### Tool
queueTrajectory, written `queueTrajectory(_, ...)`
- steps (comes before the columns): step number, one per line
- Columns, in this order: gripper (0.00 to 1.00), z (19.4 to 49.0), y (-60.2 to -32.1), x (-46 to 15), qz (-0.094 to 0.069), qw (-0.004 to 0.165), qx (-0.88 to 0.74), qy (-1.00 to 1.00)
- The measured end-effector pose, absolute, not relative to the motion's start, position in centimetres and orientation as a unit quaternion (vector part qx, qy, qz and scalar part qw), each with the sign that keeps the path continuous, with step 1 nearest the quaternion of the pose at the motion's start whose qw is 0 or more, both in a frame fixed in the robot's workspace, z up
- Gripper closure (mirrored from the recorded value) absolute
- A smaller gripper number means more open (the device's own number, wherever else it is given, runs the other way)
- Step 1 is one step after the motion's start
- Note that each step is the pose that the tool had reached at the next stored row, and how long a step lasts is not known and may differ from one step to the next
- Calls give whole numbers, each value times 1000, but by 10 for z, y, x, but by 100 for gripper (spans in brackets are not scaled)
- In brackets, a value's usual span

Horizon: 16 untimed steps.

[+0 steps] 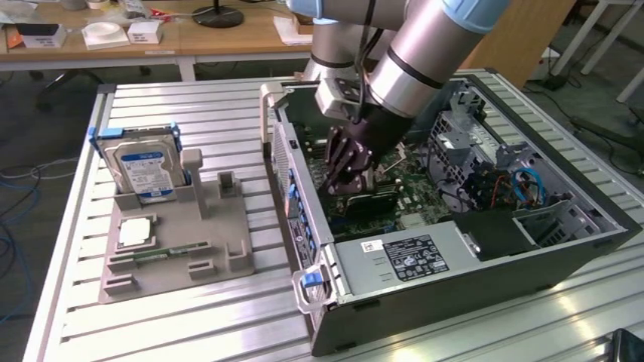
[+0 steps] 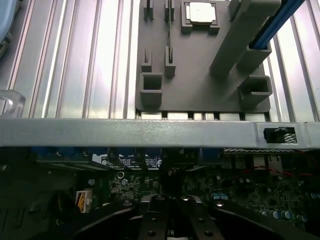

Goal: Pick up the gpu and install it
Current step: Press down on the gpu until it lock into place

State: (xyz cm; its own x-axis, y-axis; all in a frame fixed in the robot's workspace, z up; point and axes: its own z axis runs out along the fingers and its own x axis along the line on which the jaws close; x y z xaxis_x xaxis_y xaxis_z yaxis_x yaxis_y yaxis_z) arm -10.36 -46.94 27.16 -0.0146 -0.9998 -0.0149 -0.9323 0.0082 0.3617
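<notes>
Open computer case (image 1: 563, 249) lying on its side on a ribbed metal tabletop (image 1: 201, 105), exterior view. The robot arm (image 1: 423, 53) reaches down into the case; its end effector (image 1: 348, 185) is clenched with its fingers together, just above the gpu (image 1: 370, 200), a dark card standing on edge on the green motherboard (image 1: 423, 196). Whether the fingers actually pinch the card's top edge cannot be told. The silver power supply (image 1: 403, 260) at the near end of the case carries a black label (image 1: 409, 256) with white print too small to read.

On the exterior view's left, a grey holder tray (image 1: 176, 249) rests on the tabletop. It carries an upright hard drive (image 1: 144, 167) with a blue-and-white label, text illegible, a square processor chip (image 1: 136, 232) lying flat, and a slim green memory stick (image 1: 161, 254) on edge in a slot.

Wrist view: the end effector (image 2: 170, 220) with its dark fingers (image 2: 152, 220) closed over the motherboard (image 2: 250, 190), the case's wall (image 2: 150, 132) crossing the frame, and beyond it the holder tray (image 2: 200, 75) with the processor chip (image 2: 201, 12).
</notes>
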Motion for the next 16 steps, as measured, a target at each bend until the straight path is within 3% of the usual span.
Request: queueTrajectory(16,90,264,-473,-112,-138,126,691,-698)
